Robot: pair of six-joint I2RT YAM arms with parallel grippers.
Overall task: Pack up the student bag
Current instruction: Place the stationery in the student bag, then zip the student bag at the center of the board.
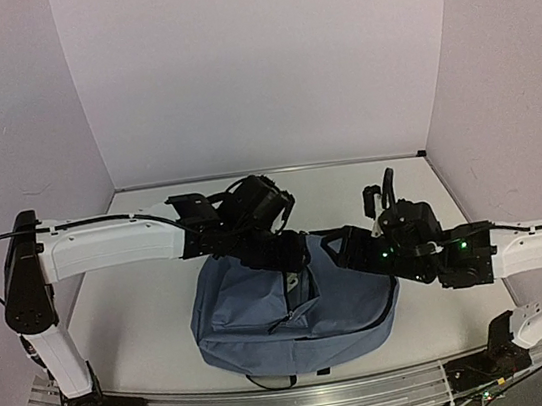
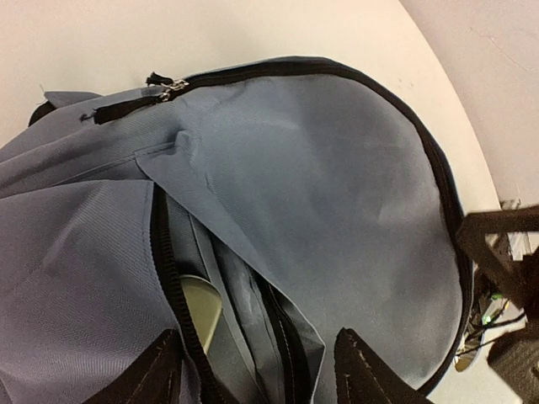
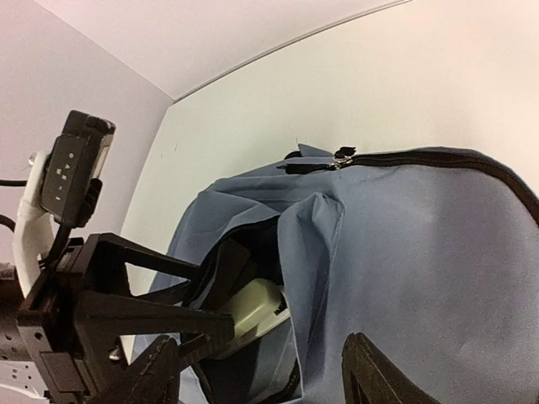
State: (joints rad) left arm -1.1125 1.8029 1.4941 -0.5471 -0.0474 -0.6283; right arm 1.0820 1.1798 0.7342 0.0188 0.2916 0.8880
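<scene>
The dusty-blue student bag [image 1: 267, 320] lies on the table between both arms, its main zip open. My left gripper [image 1: 280, 254] hovers at the bag's upper edge. Its jaws are open, and the loose flap of the opening [image 2: 278, 337] lies between the fingers [image 2: 160, 374] without being pinched. A pale yellowish object [image 2: 200, 307] shows inside the bag. My right gripper [image 1: 346, 250] faces the same opening from the right, open and holding nothing [image 3: 261, 379]. A cream object [image 3: 257, 307] sits in the dark interior. The zip pull [image 3: 341, 156] rests at the top seam.
The white table [image 1: 135, 313] is enclosed by pale walls at the back and on both sides. A metal rail [image 1: 279, 404] runs along the near edge. The left arm's black gripper frame [image 3: 101, 311] fills the lower left of the right wrist view, close to the opening.
</scene>
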